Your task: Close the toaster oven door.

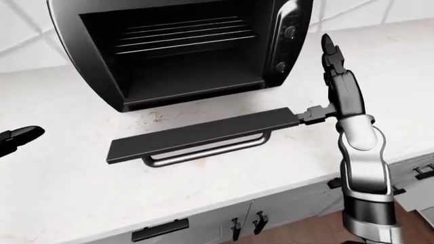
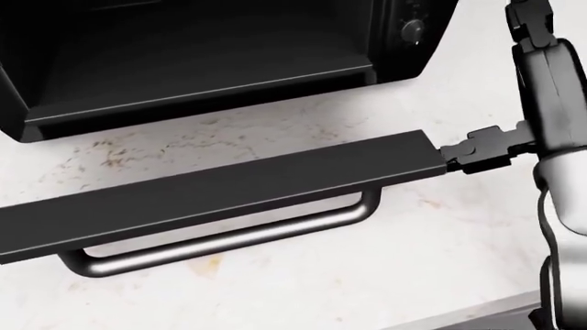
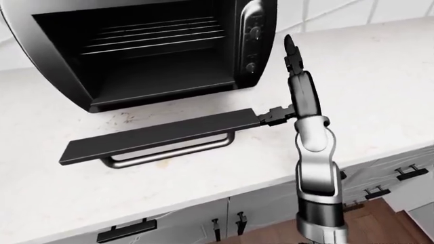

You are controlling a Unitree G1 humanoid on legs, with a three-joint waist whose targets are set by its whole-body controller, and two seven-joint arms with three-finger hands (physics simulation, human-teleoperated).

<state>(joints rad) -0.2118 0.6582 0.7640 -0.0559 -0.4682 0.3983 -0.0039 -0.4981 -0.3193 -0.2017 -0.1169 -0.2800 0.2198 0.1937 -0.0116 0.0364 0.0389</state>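
The black toaster oven (image 1: 183, 51) stands on the white counter with its cavity and rack exposed. Its door (image 1: 203, 134) hangs open, lying flat and level just above the counter, with the metal bar handle (image 1: 203, 152) under its near edge. My right hand (image 1: 327, 89) is open at the door's right end. Its fingers (image 1: 330, 51) point straight up beside the oven's knob panel, and its thumb (image 2: 477, 150) touches the door's right edge. Only the dark tip of my left hand (image 1: 20, 137) shows at the left edge of the left-eye view, well away from the door.
The oven's control knobs (image 1: 290, 31) sit on its right side, close to my raised fingers. The marble counter (image 1: 67, 193) runs left and right, with its edge near the bottom of the eye views. Below it are cabinet fronts with dark handles (image 1: 159, 230).
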